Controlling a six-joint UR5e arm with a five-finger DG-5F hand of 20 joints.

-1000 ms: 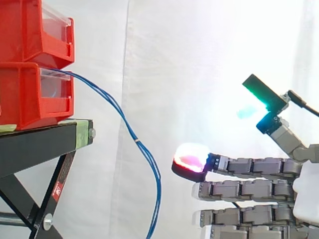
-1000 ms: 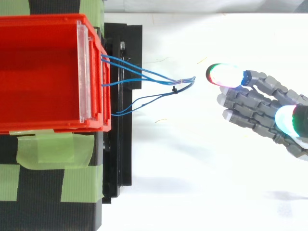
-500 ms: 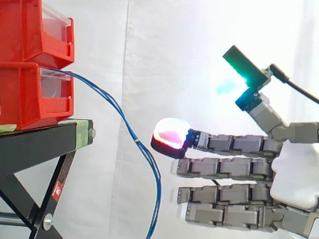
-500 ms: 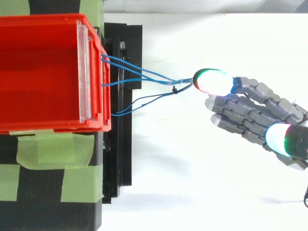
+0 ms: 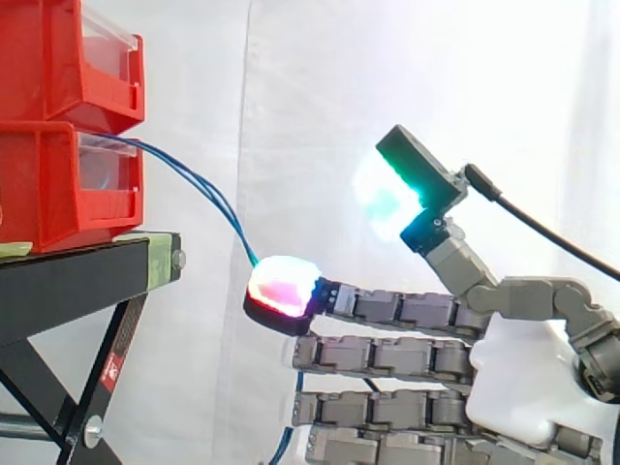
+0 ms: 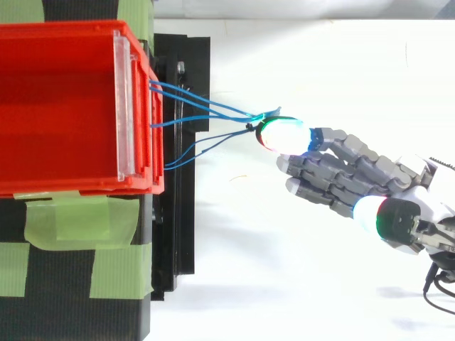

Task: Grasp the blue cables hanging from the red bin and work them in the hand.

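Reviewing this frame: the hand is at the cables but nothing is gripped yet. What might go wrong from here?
1. The hand is open, with its thumb raised high and one fingertip against the blue cables. Pushing on may shove them toward the black stand instead of catching them.
2. The cables leave the red bin loosely, so a hard pull might drag them out.

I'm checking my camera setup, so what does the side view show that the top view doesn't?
From the side: two red bins stacked on a black stand, blue cables leaving the lower bin and drooping, the thumb raised above the straight fingers. From above: the upper bin's bare inside, green tape on the stand, the cable strands drawing together. Both: the open hand, its leading fingertip at the cables.
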